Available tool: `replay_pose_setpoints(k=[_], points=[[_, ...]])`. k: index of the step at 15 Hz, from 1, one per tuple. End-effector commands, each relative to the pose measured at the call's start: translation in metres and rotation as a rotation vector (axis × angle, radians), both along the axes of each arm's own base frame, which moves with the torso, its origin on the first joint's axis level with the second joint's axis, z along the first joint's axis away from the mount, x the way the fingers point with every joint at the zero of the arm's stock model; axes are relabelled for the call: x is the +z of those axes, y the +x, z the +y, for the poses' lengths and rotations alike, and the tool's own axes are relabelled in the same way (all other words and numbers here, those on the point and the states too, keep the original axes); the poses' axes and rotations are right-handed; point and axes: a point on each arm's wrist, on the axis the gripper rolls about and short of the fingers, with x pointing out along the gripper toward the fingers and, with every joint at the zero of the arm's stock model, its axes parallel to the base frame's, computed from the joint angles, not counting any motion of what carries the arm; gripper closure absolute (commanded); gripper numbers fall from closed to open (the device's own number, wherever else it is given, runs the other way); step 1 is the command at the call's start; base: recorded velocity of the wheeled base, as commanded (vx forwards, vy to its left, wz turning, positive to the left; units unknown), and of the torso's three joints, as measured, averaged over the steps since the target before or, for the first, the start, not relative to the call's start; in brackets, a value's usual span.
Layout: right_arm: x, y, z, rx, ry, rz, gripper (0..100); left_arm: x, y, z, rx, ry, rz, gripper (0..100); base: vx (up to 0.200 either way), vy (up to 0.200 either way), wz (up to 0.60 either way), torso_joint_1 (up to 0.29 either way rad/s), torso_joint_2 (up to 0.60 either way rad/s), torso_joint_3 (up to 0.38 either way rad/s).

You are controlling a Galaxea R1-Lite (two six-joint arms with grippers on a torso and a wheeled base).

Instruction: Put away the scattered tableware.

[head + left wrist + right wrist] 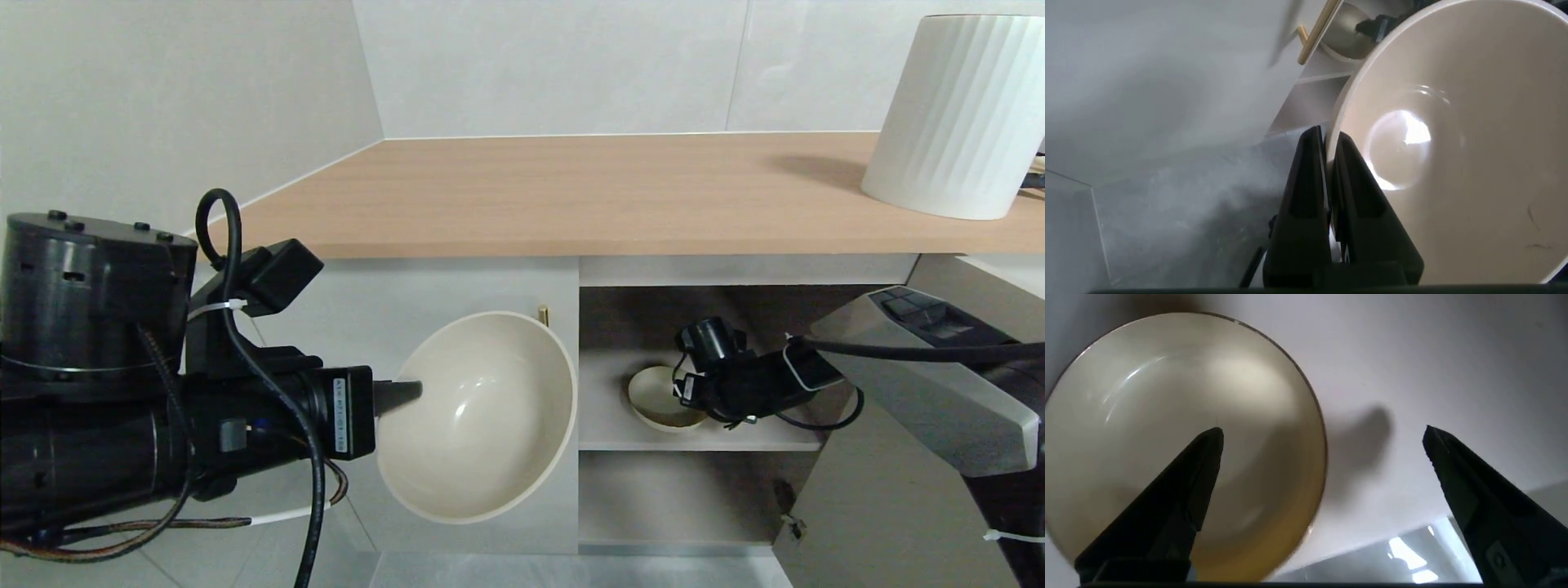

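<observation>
A large cream bowl [482, 420] hangs tilted in front of the closed left cabinet door, its inside facing me. My left gripper [402, 393] is shut on its rim, and in the left wrist view the left gripper [1328, 139] pinches the bowl's [1454, 147] edge between both fingers. A smaller cream bowl [657, 400] rests on the upper shelf of the open cabinet. My right gripper [690, 390] is inside the cabinet beside it. In the right wrist view the right gripper [1321, 437] is open just above the small bowl [1167, 400], one finger over it, the other over bare shelf.
A wooden countertop [571, 192] runs above the cabinet, with a white ribbed container [955, 114] at its right end. The left door carries a gold handle [543, 314]. The right cabinet door [865, 506] stands swung open. A lower shelf [678, 498] lies beneath.
</observation>
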Motion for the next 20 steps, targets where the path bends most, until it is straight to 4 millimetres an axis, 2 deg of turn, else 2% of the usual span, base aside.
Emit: replay_pose_setpoints(k=[1, 2, 3, 4, 6, 9, 10, 11, 13, 16, 18, 20], points=[[0.041, -0.030, 0.005, 0.030, 0.023, -0.030, 0, -0.008, 0.005, -0.003, -0.002, 0.020, 0.027, 100, 0.000, 0.000, 0.00, 0.000, 0.00, 0.000], [0.060, -0.051, 0.010, 0.067, 0.030, -0.035, 0, -0.013, 0.009, -0.006, -0.010, 0.045, 0.040, 100, 0.000, 0.000, 0.00, 0.000, 0.00, 0.000], [0.072, -0.063, 0.012, 0.092, 0.040, -0.045, 0, -0.018, 0.011, -0.008, -0.021, 0.065, 0.049, 100, 0.000, 0.000, 0.00, 0.000, 0.00, 0.000], [0.097, -0.091, 0.018, 0.172, 0.077, -0.056, 0, -0.029, 0.014, -0.019, -0.062, 0.101, 0.073, 100, 0.000, 0.000, 0.00, 0.000, 0.00, 0.000], [0.125, -0.123, 0.019, 0.277, 0.079, -0.040, 0, -0.044, 0.019, -0.032, -0.101, 0.126, 0.090, 100, 0.000, 0.000, 0.00, 0.000, 0.00, 0.000], [0.153, -0.156, 0.017, 0.381, 0.085, -0.066, 0, -0.075, 0.037, -0.048, -0.119, 0.179, 0.135, 100, 0.000, 0.000, 0.00, 0.000, 0.00, 0.000], [0.157, -0.160, 0.017, 0.398, 0.093, -0.073, 0, -0.078, 0.039, -0.050, -0.120, 0.182, 0.138, 100, 0.000, 0.000, 0.00, 0.000, 0.00, 0.000], [0.176, -0.179, 0.015, 0.470, 0.139, -0.107, 0, -0.089, 0.042, -0.059, -0.119, 0.208, 0.145, 100, 0.000, 0.000, 0.00, 0.000, 0.00, 0.000], [0.194, -0.200, 0.011, 0.517, 0.162, -0.113, 0, -0.097, 0.043, -0.066, -0.112, 0.237, 0.148, 100, 0.000, 0.000, 0.00, 0.000, 0.00, 0.000], [0.205, -0.230, 0.019, 0.625, 0.166, -0.082, 0, -0.108, 0.044, -0.079, -0.137, 0.250, 0.150, 100, 0.000, 0.000, 0.00, 0.000, 0.00, 0.000], [0.200, -0.242, 0.028, 0.710, 0.146, -0.016, 0, -0.119, 0.049, -0.089, -0.105, 0.278, 0.123, 100, 0.000, 0.000, 0.00, 0.000, 0.00, 0.000], [0.188, -0.244, 0.038, 0.763, 0.144, 0.059, 0, -0.121, 0.050, -0.092, -0.086, 0.285, 0.096, 100, 0.000, 0.000, 0.00, 0.000, 0.00, 0.000]])
